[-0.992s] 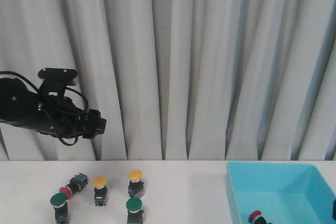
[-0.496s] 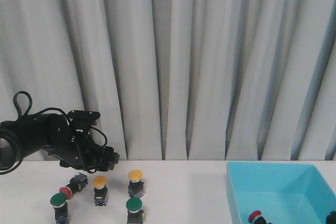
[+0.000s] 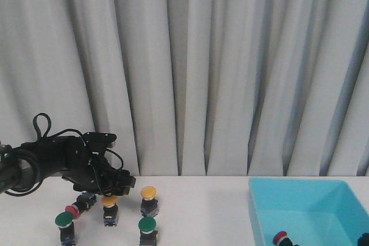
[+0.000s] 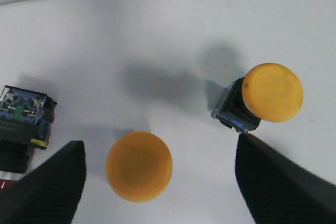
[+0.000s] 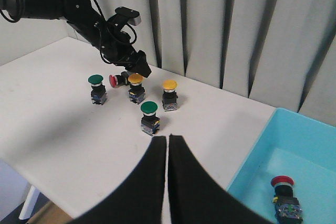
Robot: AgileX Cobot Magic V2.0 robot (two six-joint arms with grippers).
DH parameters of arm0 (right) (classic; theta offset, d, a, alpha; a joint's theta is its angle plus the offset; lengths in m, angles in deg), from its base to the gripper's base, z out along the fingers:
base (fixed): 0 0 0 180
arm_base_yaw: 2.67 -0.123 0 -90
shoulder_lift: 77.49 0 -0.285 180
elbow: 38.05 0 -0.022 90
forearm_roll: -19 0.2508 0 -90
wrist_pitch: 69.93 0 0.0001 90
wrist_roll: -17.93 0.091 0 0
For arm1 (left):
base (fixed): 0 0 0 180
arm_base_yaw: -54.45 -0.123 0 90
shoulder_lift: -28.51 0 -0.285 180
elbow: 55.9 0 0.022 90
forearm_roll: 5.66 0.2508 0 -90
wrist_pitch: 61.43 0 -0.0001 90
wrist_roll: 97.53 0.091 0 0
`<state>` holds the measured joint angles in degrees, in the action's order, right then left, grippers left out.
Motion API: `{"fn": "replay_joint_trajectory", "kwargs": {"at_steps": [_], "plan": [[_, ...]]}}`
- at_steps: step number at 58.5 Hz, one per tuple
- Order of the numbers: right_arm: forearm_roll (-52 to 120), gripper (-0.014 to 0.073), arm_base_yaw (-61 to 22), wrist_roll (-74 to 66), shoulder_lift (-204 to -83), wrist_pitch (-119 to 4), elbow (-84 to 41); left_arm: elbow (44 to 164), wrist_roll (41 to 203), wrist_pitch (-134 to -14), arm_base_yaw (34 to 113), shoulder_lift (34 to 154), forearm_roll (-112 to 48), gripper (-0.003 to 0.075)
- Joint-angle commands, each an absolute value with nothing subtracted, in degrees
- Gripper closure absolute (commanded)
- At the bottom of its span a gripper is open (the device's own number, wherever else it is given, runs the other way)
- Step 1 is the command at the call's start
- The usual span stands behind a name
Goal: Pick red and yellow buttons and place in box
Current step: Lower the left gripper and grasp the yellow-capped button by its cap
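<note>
Two yellow buttons [image 3: 109, 200] [image 3: 149, 192] stand upright on the white table, and a red button [image 3: 72, 208] lies on its side at the left. My left gripper [image 3: 119, 185] hangs open just above the left yellow button [image 4: 139, 166], whose cap sits between the fingers without touching them. The other yellow button [image 4: 272, 92] is beside the far finger. The cyan box [image 3: 305, 205] at the right holds one red button [image 5: 282, 182]. My right gripper [image 5: 168, 138] is shut and empty, raised over the table's front edge.
Two green buttons [image 3: 64, 219] [image 3: 147, 223] stand in front of the yellow ones. The toppled red button's block [image 4: 23, 116] lies close to one left finger. Grey curtains close off the back of the table.
The left arm came down from high at the left and moved right, bringing its open gripper over the left yellow button. The buttons and box have not moved.
</note>
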<state>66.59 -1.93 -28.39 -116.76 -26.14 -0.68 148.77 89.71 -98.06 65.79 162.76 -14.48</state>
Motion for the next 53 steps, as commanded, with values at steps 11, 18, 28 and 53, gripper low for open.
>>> {"fn": "replay_joint_trajectory", "kwargs": {"at_steps": [11,18,28,53], "plan": [[68.8,0.0598,-1.98,-28.33,-116.93,-28.61,-2.07,150.79,89.18,-95.48,65.67,161.21,-15.05,0.0168],[68.8,0.0598,-1.98,-28.39,-116.93,-28.61,-2.07,150.84,89.14,-95.55,65.35,162.07,-15.17,0.0168],[68.8,0.0598,-1.98,-28.39,-116.93,-28.8,-2.07,151.02,89.14,-95.5,64.97,162.85,-15.23,0.0168],[68.86,0.0598,-1.98,-28.39,-116.93,-28.8,-2.07,151.3,89.14,-96.1,64.97,162.85,-15.23,0.0307]]}}
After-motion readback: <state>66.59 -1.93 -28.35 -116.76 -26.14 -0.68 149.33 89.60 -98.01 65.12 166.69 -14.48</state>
